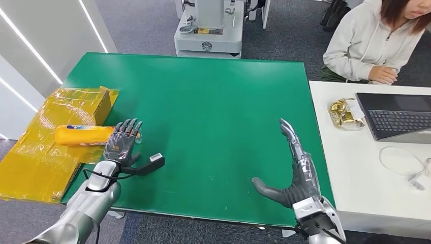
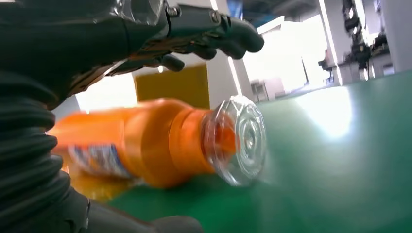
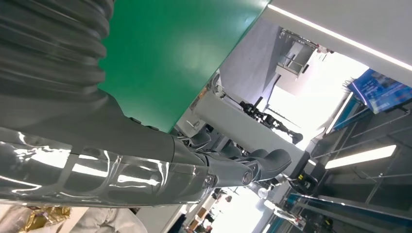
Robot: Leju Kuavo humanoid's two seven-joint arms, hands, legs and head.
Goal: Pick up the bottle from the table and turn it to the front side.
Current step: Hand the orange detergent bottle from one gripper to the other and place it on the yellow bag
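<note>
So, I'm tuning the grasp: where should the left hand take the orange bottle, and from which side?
Probably around the straight orange body of the bottle, not the tapering neck or clear cap. It lies on its side at the table's left edge, cap toward the left hand, so come down from above, fingers across its length. The wrist view is blurred, so whether the hand touches it is unclear.

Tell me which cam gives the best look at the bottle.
Left wrist view: the orange bottle lies on its side, close up, clear cap end toward the camera, though blurred. In the head view the bottle is small, its near end hidden by the left hand. The right wrist view faces away.
</note>
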